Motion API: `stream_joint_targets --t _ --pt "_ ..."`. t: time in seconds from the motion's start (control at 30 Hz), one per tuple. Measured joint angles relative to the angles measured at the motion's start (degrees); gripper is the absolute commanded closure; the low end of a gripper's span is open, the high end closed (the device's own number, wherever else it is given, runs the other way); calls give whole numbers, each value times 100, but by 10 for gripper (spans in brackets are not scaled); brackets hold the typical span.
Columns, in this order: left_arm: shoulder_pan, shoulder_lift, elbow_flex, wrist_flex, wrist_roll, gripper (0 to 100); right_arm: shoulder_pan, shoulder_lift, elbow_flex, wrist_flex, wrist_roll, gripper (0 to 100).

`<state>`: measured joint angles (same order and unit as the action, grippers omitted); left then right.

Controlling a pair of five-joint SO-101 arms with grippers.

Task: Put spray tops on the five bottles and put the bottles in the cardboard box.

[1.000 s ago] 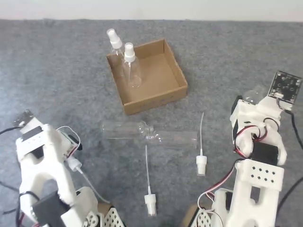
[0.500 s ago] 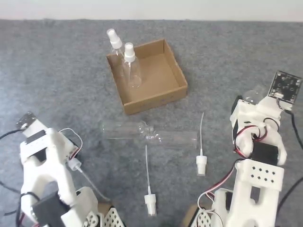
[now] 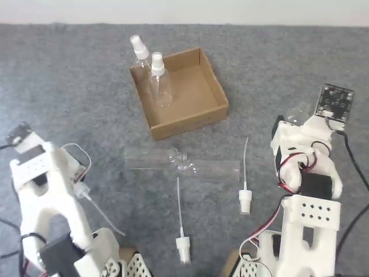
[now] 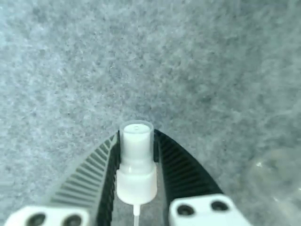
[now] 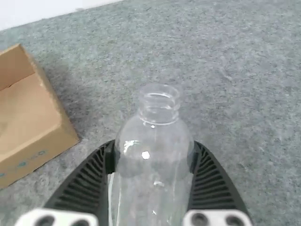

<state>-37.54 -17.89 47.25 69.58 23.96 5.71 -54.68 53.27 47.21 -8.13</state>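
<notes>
The spray top [image 4: 136, 165] sits pinched by its collar in the left pincer [image 4: 136, 135], its thin dip tube [image 3: 104, 214] sticking out free. The bottle [image 5: 154, 160] we take it to be meant for is clamped around the body by the right pincer [image 5: 153, 146], neck open, well apart on the other side of the bench [image 3: 69, 75]. To do this step well, we judge, the bottle should be kept steady, the tube's tip led into the neck first, and only then the top pushed home along the bottle's axis. Between the arms lie two open bottles [image 3: 147, 157] and two loose spray tops [image 3: 245, 199]. Two capped bottles [image 3: 160, 83] are in the cardboard box [image 3: 196, 95].
</notes>
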Motion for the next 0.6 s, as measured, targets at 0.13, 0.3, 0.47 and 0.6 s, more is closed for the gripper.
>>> stream_joint_targets --t 0.13,0.3,0.47,0.6 --pt "0 0 -651 536 0 991 -378 0 0 141 149 937" --pt "0 9 -1301 985 0 991 -862 0 0 352 325 937" --pt "0 9 -1829 1292 0 991 -1116 -404 0 651 360 937" --pt "0 9 -2163 1468 0 991 -1389 -1046 53 923 466 937"
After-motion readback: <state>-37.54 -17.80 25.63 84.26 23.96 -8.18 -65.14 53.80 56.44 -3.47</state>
